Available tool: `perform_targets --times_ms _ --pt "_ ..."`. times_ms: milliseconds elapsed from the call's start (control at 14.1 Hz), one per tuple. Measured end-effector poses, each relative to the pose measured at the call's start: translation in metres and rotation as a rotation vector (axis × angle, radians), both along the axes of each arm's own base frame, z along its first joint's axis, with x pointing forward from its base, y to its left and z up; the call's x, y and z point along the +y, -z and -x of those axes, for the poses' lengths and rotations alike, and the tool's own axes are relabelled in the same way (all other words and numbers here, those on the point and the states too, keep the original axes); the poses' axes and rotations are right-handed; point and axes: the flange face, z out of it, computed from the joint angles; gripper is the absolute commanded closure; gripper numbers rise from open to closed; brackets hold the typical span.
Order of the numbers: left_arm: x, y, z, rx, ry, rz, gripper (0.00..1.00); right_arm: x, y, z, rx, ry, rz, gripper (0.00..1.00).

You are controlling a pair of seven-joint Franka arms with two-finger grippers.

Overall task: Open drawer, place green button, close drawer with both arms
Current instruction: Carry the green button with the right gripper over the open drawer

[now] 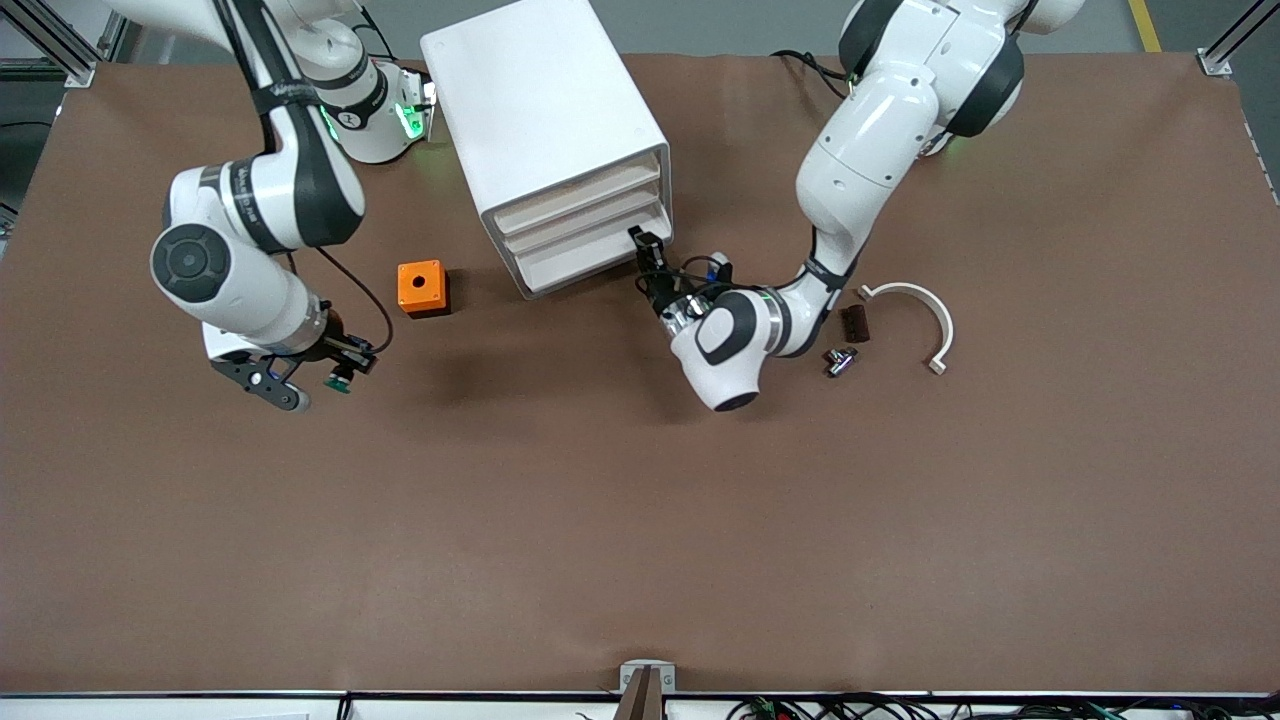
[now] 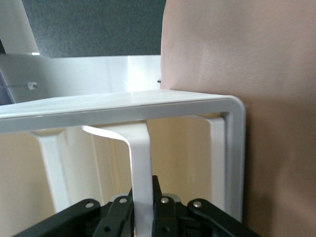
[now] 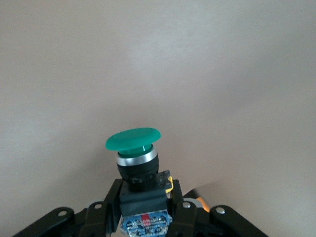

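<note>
The white drawer cabinet (image 1: 545,110) stands at the middle of the table, and all three of its drawers look pushed in. My left gripper (image 1: 642,243) (image 2: 142,190) is at the end of the middle drawer (image 1: 590,262), shut on that drawer's thin white handle (image 2: 140,158). My right gripper (image 1: 345,368) (image 3: 144,197) hangs over the bare brown table toward the right arm's end. It is shut on the black-and-blue body of the button (image 1: 340,382), whose round green cap (image 3: 133,139) points away from the fingers.
An orange box with a round hole (image 1: 422,288) sits beside the cabinet toward the right arm's end. Toward the left arm's end lie a white curved clamp (image 1: 920,310), a small dark brown block (image 1: 854,322) and a small metal part (image 1: 840,360).
</note>
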Motion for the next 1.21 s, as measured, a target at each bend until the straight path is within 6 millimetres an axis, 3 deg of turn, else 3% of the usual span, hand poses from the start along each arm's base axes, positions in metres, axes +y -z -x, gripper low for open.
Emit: perform_targets --times_ms 285,498,640,711,854,996,1209 --pt "0.041 -0.002 -0.047 -0.036 -0.110 -0.004 0.89 0.072 0.009 -0.003 0.005 0.140 -0.055 1.00" --pt "0.059 -0.003 -0.065 -0.049 -0.155 -0.003 0.86 0.125 0.010 0.003 -0.033 0.203 -0.068 1.00" --pt "0.060 -0.003 -0.066 -0.053 -0.159 -0.004 0.74 0.168 0.010 0.020 -0.053 0.234 -0.077 1.00" --pt "0.060 -0.003 -0.067 -0.056 -0.161 -0.005 0.36 0.191 0.011 0.032 -0.060 0.251 -0.081 1.00" --pt "0.060 -0.002 -0.068 -0.064 -0.166 -0.007 0.00 0.237 0.021 0.061 -0.057 0.263 -0.075 1.00" --pt "0.060 -0.002 -0.068 -0.069 -0.167 -0.003 0.00 0.268 0.034 0.082 -0.058 0.277 -0.069 1.00" --pt "0.062 -0.004 -0.072 -0.121 -0.157 0.068 0.00 0.288 0.051 0.099 -0.048 0.286 -0.052 1.00"
